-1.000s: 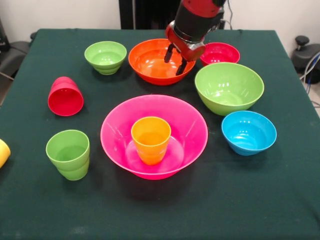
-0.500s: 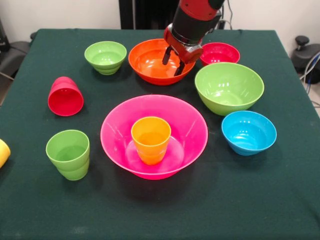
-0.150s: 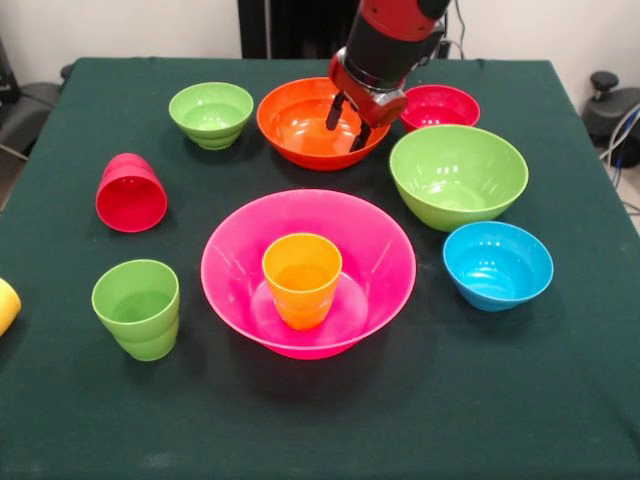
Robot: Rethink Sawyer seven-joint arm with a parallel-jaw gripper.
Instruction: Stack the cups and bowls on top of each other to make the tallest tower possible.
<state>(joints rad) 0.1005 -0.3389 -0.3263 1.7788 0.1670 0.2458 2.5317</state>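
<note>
A dark green table [image 3: 520,400] is seen from the front, with plastic bowls and cups scattered across it. At the centre sits a very large pink bowl [image 3: 375,250], and an orange cup [image 3: 301,278] stands upright inside it, mouth up. No other piece rests on these two.

Behind the pink bowl, toward the far side, is a large orange bowl [image 3: 295,125]. The red and black arm comes down from the top edge, and its gripper [image 3: 347,122] hangs over the right part of this orange bowl. The two dark fingers [image 3: 336,112] are spread apart with nothing between them; whether their tips touch the bowl cannot be told.

Just right of the arm is a small red bowl [image 3: 445,105], partly hidden by it. In front of that is a large green bowl [image 3: 458,175], and nearer still a small blue bowl [image 3: 497,265]. A small green bowl [image 3: 211,113] sits at the far left, beside the orange bowl.

On the left, a red cup [image 3: 131,193] lies tipped on its side. Nearer the viewer a green cup [image 3: 137,308] stands upright. A yellow cup [image 3: 6,305] shows only partly at the left edge.
</note>
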